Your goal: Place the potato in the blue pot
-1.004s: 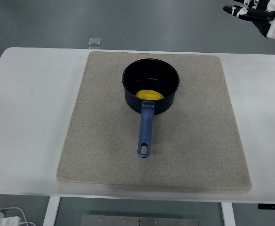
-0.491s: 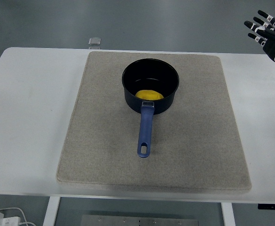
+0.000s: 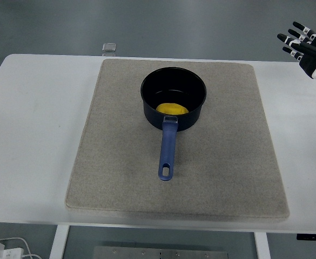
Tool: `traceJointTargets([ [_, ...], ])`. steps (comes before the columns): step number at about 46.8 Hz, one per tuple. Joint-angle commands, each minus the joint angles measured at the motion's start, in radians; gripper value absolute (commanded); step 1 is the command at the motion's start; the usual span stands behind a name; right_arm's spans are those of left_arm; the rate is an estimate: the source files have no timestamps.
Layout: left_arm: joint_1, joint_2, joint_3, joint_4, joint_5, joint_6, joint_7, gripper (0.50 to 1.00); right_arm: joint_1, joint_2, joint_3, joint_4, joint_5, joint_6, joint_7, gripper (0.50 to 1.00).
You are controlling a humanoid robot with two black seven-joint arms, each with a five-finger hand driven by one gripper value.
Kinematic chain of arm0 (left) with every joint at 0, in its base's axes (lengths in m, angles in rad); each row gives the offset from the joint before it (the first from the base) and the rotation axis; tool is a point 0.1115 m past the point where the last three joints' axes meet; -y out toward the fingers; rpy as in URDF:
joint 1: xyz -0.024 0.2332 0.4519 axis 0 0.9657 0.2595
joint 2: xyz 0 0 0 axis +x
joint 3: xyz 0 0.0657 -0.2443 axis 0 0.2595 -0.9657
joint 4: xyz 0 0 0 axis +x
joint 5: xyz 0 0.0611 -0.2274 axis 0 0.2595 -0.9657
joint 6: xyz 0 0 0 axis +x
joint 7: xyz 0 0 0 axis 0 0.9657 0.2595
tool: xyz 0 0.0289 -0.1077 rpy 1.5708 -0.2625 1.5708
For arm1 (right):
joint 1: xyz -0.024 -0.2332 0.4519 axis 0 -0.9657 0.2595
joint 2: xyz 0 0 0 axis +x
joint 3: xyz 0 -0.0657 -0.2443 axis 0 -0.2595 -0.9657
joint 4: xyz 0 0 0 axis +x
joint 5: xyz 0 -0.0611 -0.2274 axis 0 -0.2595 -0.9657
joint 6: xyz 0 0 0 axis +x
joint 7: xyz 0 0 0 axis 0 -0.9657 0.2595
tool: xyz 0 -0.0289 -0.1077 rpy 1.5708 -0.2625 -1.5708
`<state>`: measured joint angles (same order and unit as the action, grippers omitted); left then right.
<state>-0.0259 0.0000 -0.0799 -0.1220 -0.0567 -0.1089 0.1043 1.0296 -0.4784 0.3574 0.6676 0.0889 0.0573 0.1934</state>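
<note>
White table [image 3: 33,135] underneath, with a beige mat [image 3: 212,172] spread over its middle. Blue pot [image 3: 173,97] standing on the mat's far half, handle [image 3: 167,151] pointing toward the near edge. Yellow potato [image 3: 172,108] lying inside the pot, against its near wall. Farther off at the right edge, right hand [image 3: 308,48] raised, fingers [image 3: 297,39] spread and empty, well apart from the pot.

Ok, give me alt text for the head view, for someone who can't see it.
A yellow potato lies inside a blue pot on a grey mat on a white table, handle toward the viewer. The right hand, fingers spread, is at the upper right edge.
</note>
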Motion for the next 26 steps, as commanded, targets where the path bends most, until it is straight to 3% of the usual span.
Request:
traceJointTargets([
  [1,0.000,0.000,-0.001,0.001,0.000,0.000,0.000,1.000,0.001,0.000,0.002,0.001,0.000,-0.001,0.000,0.928],
  [26,0.000,0.000,0.000,-0.001,0.000,0.000,0.000,1.000,0.001,0.001,0.002,0.007,-0.005,0.004,-0.002,0.928],
])
